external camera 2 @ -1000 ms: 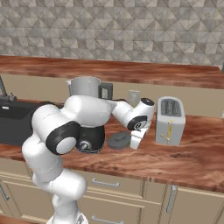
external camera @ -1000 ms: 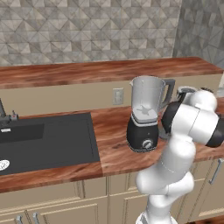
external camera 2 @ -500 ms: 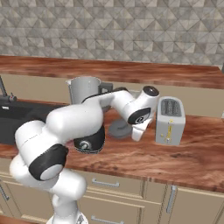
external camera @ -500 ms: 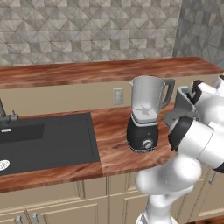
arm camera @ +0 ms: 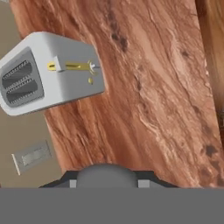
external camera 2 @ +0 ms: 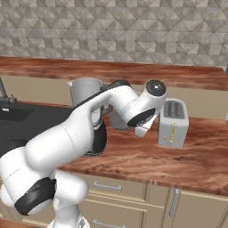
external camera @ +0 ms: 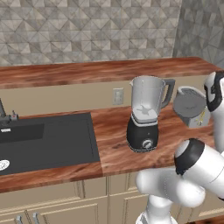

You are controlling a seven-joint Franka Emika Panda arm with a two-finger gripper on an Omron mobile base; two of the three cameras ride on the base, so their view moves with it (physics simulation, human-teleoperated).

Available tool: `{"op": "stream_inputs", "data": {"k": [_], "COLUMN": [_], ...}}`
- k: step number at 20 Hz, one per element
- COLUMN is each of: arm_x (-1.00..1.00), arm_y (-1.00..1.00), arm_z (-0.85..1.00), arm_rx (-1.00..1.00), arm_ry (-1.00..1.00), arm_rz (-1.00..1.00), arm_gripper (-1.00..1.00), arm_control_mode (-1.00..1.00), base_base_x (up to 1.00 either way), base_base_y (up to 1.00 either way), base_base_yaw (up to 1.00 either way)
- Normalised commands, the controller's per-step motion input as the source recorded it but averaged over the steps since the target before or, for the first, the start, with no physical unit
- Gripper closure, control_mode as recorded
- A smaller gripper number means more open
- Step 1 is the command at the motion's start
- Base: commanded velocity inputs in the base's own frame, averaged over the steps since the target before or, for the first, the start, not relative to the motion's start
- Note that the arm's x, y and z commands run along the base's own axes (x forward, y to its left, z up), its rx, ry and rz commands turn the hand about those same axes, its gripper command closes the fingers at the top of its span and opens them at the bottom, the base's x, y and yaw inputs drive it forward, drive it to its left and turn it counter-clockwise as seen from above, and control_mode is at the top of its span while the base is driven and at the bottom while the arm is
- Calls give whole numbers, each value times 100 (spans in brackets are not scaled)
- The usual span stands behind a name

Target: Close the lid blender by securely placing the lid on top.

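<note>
Clamped in the claw (arm camera: pixel 105 175), the lid (external camera: pixel 189 104) is held tilted above the desk (external camera: pixel 113 148), between the blender (external camera: pixel 144 114) and the toaster (external camera 2: pixel 173 123); the blender jar is uncovered.

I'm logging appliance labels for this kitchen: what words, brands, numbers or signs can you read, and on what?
None can be read.
Blender: silver dial, no legible marks.
Toaster: yellow lever, no text.
Wall outlet: blank.
</note>
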Motion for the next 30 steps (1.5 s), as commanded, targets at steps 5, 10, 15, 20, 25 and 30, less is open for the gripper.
{"op": "stream_inputs", "data": {"k": [5, 10, 15, 20, 25, 30], "arm_x": [-2, 3, 1, 2, -40, 13], "arm_y": [2, 14, 29, 33, 0, 22], "arm_z": [97, 85, 58, 31, 16, 22], "arm_rx": [0, 0, 0, 0, 0, 0], "arm_ry": [-11, -7, -11, -12, -16, -4], "arm_rz": [0, 0, 2, 8, 4, 4], "arm_gripper": [100, 100, 100, 100, 100, 100], "arm_control_mode": [-100, -100, -100, -100, -100, -100], "base_base_x": [0, 0, 0, 0, 0, 0], "base_base_y": [0, 0, 0, 0, 0, 0], "base_base_yaw": [0, 0, 0, 0, 0, 0]}}
